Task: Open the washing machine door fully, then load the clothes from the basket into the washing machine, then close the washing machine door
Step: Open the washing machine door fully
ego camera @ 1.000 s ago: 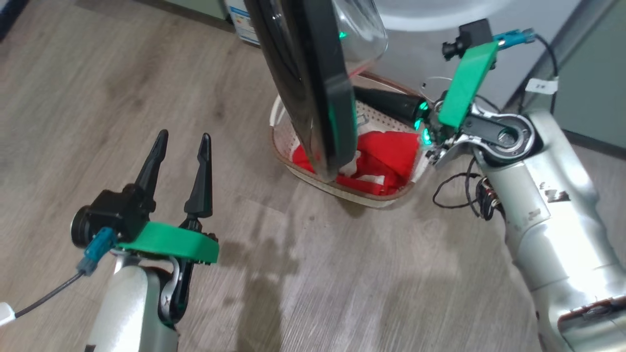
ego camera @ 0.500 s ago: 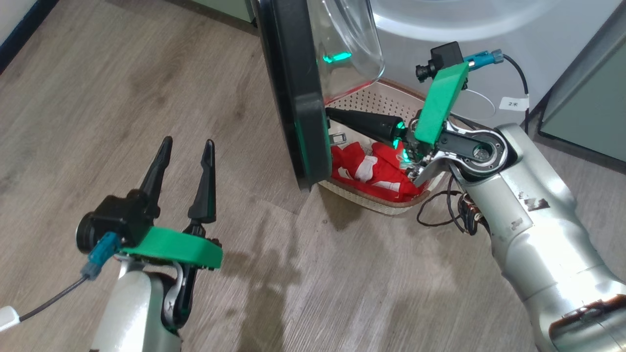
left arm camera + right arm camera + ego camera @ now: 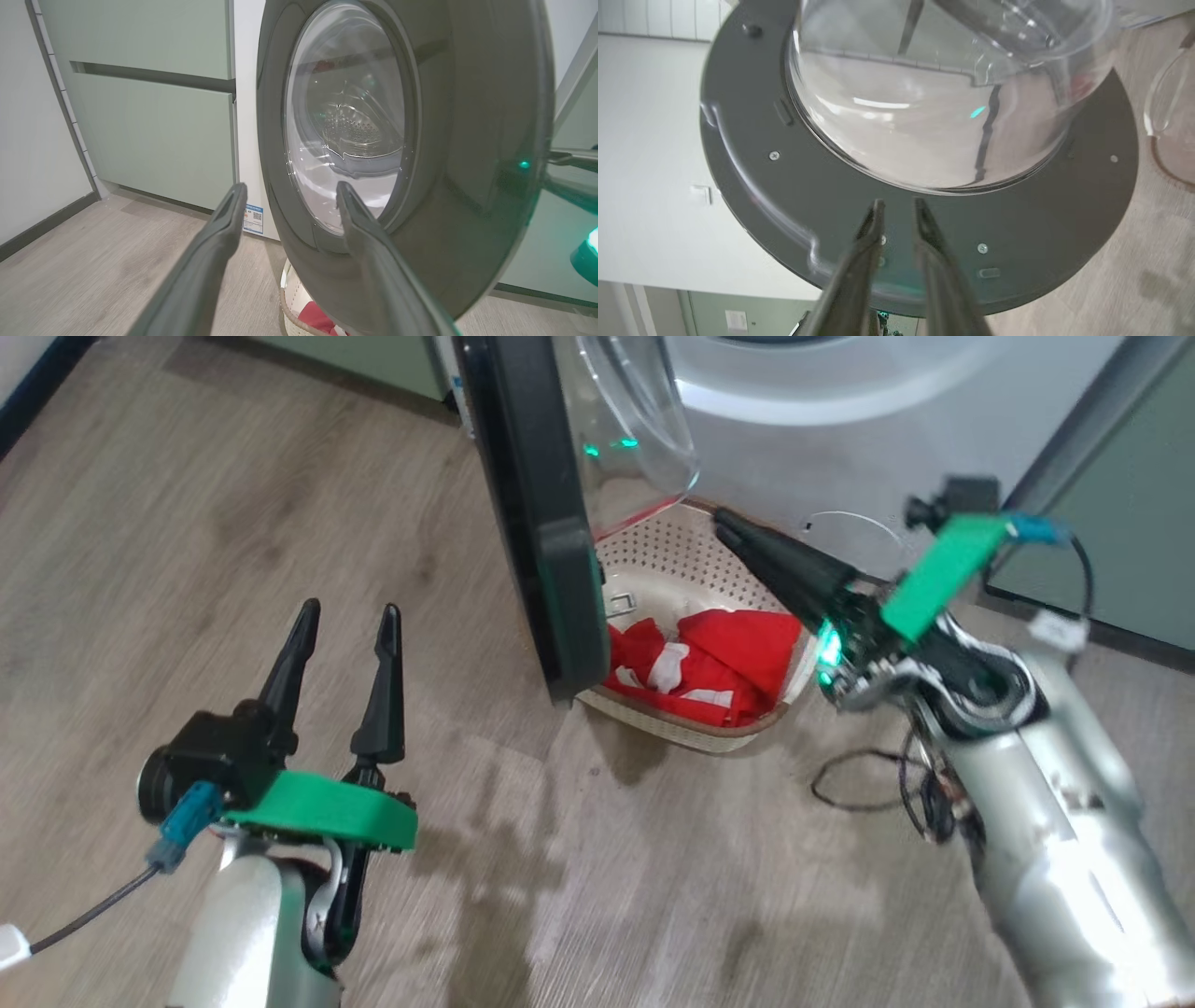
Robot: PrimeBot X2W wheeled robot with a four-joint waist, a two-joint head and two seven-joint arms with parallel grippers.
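the washing machine door stands open and upright, swung out from the white washing machine, so the head view meets it edge-on; its flat plane runs from the machine's front out over the floor toward the robot; its clear glass bowl bulges toward the robot's right, and its glossy outer face looks toward the robot's left; the door's lower edge hangs over the left end of the basket, which sits on the floor close to the foot of the machine; the clothes, a red heap with white patches, lie in the basket against its near rim

the right gripper is nearly closed, its two fingers drawn to a narrow slit with nothing between them; it points at the door's inner rim just under the bowl; in the head view its tip sits above the basket's far rim, just beside the bowl and apart from it

the left gripper hangs over the floor, well to the left of the door, with its fingers spread wide and holding nothing; in the left wrist view it aims at the door's outer face, with the pale green cabinets further left
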